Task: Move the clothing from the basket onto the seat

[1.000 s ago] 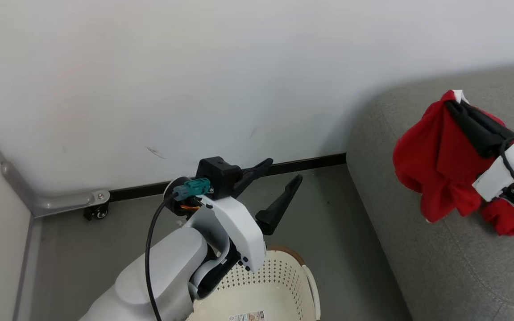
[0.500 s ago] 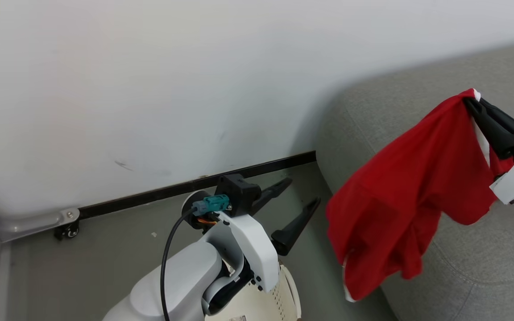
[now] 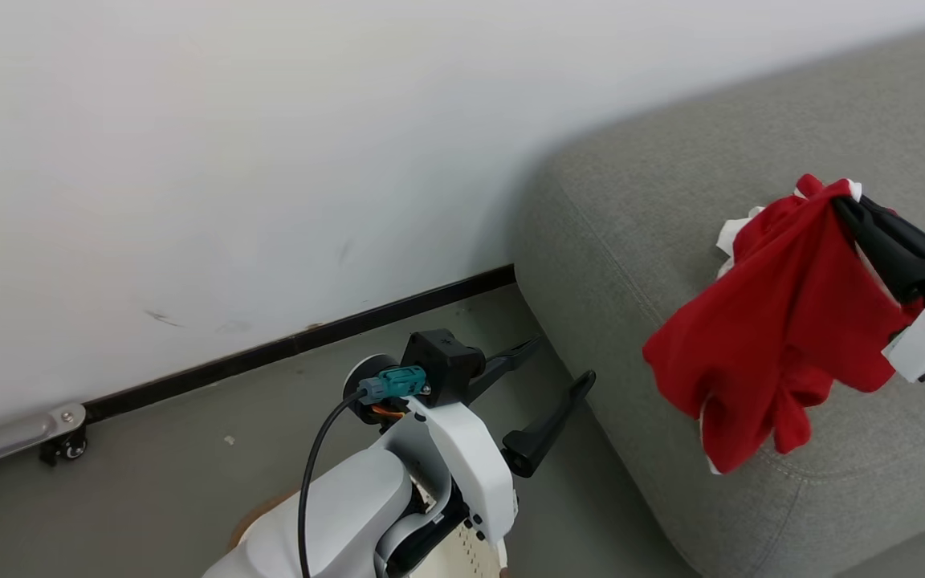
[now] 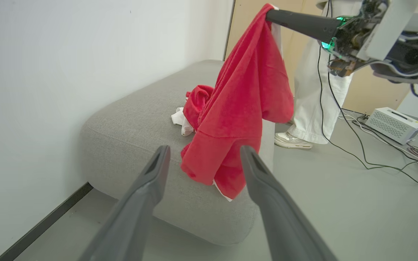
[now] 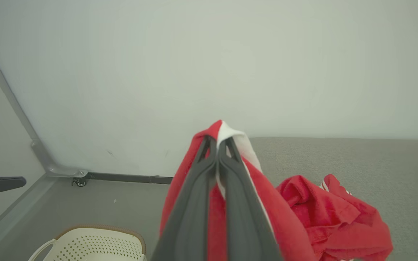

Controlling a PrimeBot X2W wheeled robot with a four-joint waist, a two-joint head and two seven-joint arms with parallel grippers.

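Note:
My right gripper (image 3: 841, 202) is shut on the white-trimmed edge of a red piece of clothing (image 3: 776, 337), which hangs from it over the front part of the grey seat (image 3: 655, 225). The right wrist view has the fingers (image 5: 230, 181) pressed together on that fabric (image 5: 191, 181). A second red garment (image 5: 334, 217) lies crumpled on the seat (image 5: 357, 159), also visible in the left wrist view (image 4: 196, 101). My left gripper (image 3: 559, 363) is open and holds nothing, above the floor left of the seat. The cream basket (image 5: 96, 246) stands on the floor below it.
A pale wall (image 3: 270, 160) with a black skirting runs behind. A person's legs in white trousers (image 4: 314, 90) stand beyond the seat's far end. Cables (image 4: 376, 159) and a white box (image 4: 394, 125) lie on the floor there. A small castor (image 3: 69, 449) sits by the wall.
The head camera has turned toward the seat, so the picture shifted left. The garment in my right gripper swung out leftward, then settled hanging over the seat. Both grippers kept their state.

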